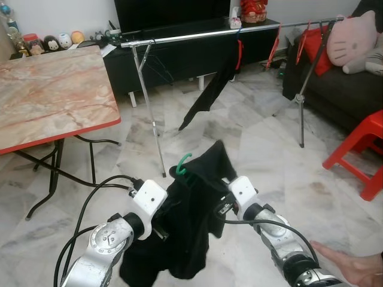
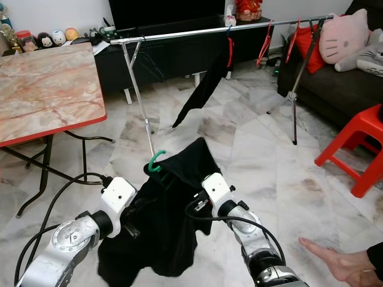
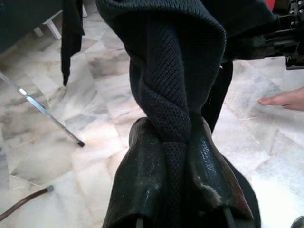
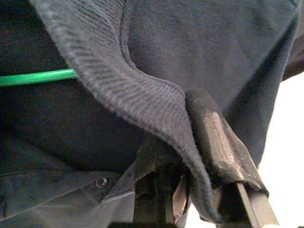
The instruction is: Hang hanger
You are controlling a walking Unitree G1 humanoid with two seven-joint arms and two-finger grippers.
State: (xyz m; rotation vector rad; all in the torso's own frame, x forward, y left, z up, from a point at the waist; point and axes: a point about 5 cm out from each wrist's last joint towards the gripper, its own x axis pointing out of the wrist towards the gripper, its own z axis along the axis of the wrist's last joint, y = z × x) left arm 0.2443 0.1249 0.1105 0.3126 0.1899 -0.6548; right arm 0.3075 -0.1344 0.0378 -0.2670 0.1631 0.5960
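A: Hanger first. Where?

B: Green hanger (image 1: 183,163), hook sticking up out of a black garment (image 1: 191,221), low in front of the robot, between the two arms. Its green wire also shows under the collar in the right wrist view. Well short of the rail.

A: Who's holding it?

B: Both. Left gripper (image 3: 178,156) has its two fingers pressed onto a twisted fold of the knit, pinching cloth. Right gripper (image 4: 190,156) is pinching the ribbed collar edge between its fingers. Neither touches the hanger itself as far as I can see; they carry it through the fabric.

A: Why grab on both sides?

B: My read: spreads the shoulders so the garment stays on the hanger and the hook stays upright and free to catch the rail.

A: Target?

B: Silver drying rail (image 1: 239,31) ahead, across the room on thin legs. A dark garment (image 1: 212,89) already hangs from it near the middle, red hangers (image 1: 272,51) further right. Bare rail to the left of the dark garment looks like the open slot.

A: Progress?

B: Carry stage, I'd say. Needs to approach and lift well up, since the hook sits far below the rail.

A: Anything else?

B: Marble-top table (image 1: 48,101) on the left, red stool (image 1: 359,152) on the right, a person's bare foot near the right arm. Cables (image 1: 90,203) trail off the left arm; snag risk.
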